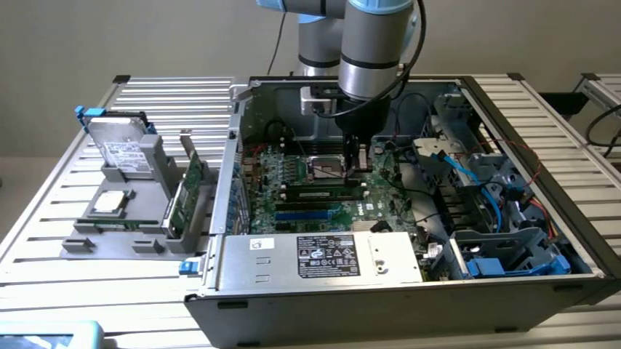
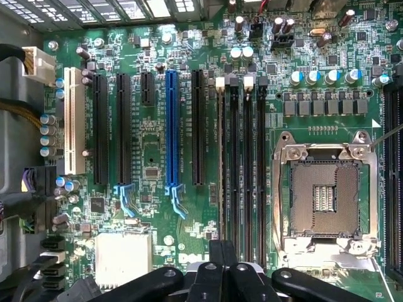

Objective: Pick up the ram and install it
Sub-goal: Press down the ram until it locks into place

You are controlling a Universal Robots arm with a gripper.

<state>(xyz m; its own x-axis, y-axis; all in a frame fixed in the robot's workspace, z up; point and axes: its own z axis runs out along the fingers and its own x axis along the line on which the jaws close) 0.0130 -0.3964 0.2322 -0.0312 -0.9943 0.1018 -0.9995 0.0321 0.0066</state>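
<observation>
In the exterior view, the grey robot arm (image 1: 374, 51) is held almost straight up and down. It is reached into the open grey metal computer case (image 1: 388, 291), which is laid on the slatted metal counter (image 1: 58, 182). The black gripper (image 1: 355, 169) is lowered close to the big green board (image 1: 291, 174), by the square silver chip socket (image 1: 325, 171). The long thin green ram stick (image 1: 321, 194) is seen standing in a black slot, just in front of the gripper. It cannot be told if the two are touching. The fingertips are hard to make out against the dark parts.

In the wrist view, the gripper (image 2: 223, 255) is seen from above with its black fingers (image 2: 216, 267) pressed together, and nothing is seen between them. They are cut off by the picture's edge. The ram stick (image 2: 221, 157) shows as a thin edge in the slot farthest from the socket (image 2: 326, 195), and it is hard to see.
</observation>
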